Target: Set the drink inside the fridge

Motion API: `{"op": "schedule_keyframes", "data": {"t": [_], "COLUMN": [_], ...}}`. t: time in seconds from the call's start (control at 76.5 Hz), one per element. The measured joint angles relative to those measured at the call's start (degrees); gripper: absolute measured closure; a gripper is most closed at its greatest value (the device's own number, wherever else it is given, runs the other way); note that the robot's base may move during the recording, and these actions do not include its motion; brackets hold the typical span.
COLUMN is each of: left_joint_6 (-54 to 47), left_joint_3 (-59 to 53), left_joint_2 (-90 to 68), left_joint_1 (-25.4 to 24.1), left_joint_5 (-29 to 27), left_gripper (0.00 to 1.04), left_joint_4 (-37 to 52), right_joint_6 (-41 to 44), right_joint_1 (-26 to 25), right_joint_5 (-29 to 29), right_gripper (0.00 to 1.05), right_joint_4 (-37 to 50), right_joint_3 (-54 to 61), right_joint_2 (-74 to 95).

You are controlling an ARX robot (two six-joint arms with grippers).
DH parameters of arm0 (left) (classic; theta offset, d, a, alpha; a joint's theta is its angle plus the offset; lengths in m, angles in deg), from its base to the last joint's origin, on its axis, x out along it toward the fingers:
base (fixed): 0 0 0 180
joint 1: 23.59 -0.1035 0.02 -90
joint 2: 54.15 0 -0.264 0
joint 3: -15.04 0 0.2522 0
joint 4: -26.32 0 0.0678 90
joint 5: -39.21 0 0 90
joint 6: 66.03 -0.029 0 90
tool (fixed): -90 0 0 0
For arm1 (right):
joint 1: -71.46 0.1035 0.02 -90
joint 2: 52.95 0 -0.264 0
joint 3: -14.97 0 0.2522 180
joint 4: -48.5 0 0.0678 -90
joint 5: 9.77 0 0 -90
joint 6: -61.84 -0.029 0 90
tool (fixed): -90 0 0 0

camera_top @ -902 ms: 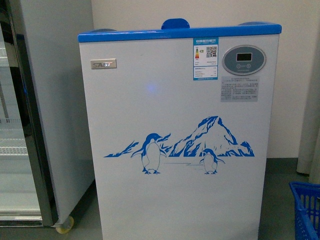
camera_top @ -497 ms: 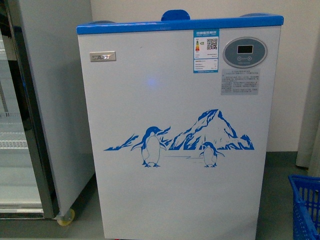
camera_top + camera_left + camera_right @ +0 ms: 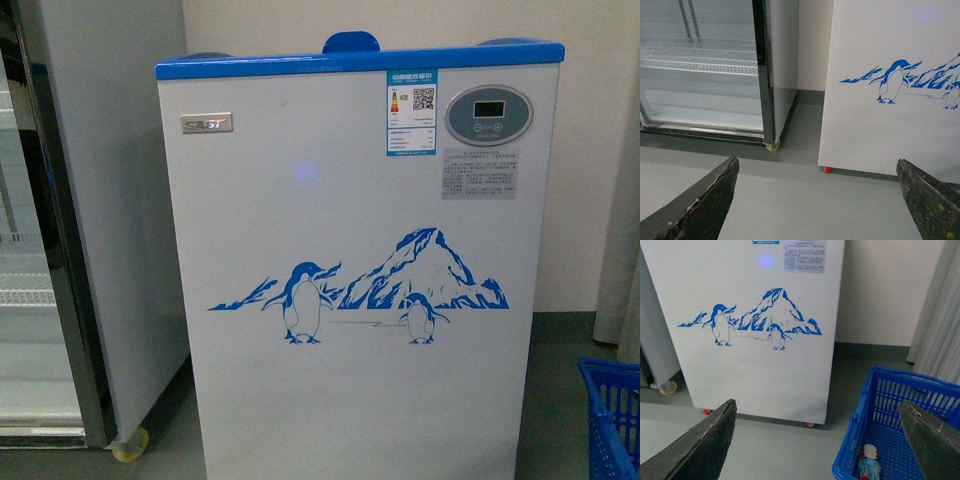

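The fridge (image 3: 350,200) is a white chest cooler with a blue rim and a penguin-and-mountain decal, and it fills the middle of the front view. A blue lid handle (image 3: 350,43) pokes up above its rim. The drink (image 3: 867,465), a small bottle with a white cap and blue label, lies in a blue basket (image 3: 890,405) on the floor to the right of the fridge (image 3: 755,370). My right gripper (image 3: 817,407) hangs open over the floor beside that basket. My left gripper (image 3: 816,170) is open and empty above the floor before the fridge's (image 3: 880,135) lower left corner.
A grey upright glass-door cabinet (image 3: 90,200) with wire shelves (image 3: 700,62) stands close on the fridge's left, with a narrow gap between them. The basket's corner (image 3: 610,420) shows at the lower right. A pale curtain (image 3: 940,315) hangs at the far right.
The front view has bobbed slightly: the fridge sat a little higher in the picture half a second ago and is back near its earlier place. Nothing else has moved.
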Motion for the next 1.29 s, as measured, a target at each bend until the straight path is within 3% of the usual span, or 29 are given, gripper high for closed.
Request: {"op": "schedule_keyframes", "data": {"t": [1.295], "left_joint_6": [0.00], "left_joint_3": [0.00], "left_joint_2": [0.02], "left_joint_1": [0.00], "left_joint_5": [0.02], "left_gripper": [0.08], "left_joint_4": [-0.04], "right_joint_6": [0.00], "right_joint_1": [0.00], "right_joint_5": [0.00], "right_gripper": [0.07], "right_joint_4": [0.00], "right_joint_3": [0.00], "right_joint_2": [0.00]}}
